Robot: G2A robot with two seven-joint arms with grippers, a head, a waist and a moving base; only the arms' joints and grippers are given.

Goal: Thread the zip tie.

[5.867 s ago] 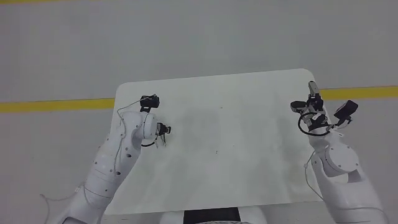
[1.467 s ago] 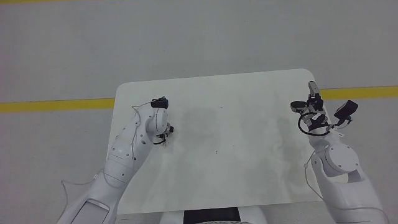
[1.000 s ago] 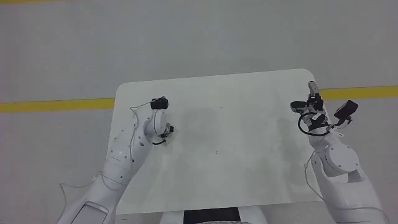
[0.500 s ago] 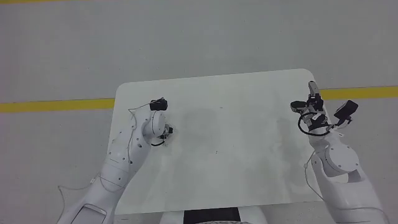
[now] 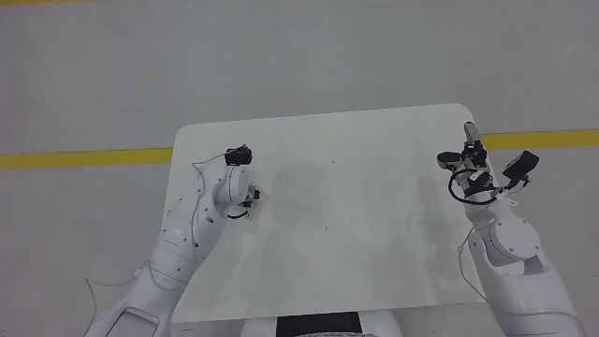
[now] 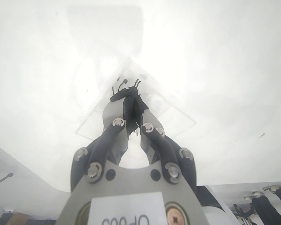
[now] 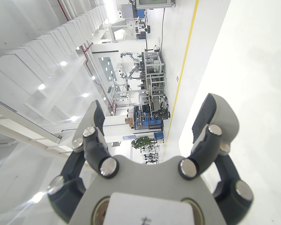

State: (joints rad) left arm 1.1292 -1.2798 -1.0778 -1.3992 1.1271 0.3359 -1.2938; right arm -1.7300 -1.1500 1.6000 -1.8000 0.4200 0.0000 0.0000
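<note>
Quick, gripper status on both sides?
Left gripper: fingers closed at the black zip ties on the clear plate; whether one is gripped cannot be told.
Right gripper: open, holding nothing.

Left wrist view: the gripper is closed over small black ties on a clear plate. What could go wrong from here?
1. The zip ties lie close together at the tips of the shut left gripper; it may pinch several, or none.
2. The clear plate may slide or lift with them.
3. The right gripper is open and faces away from the plate, so it cannot yet help threading.
</note>
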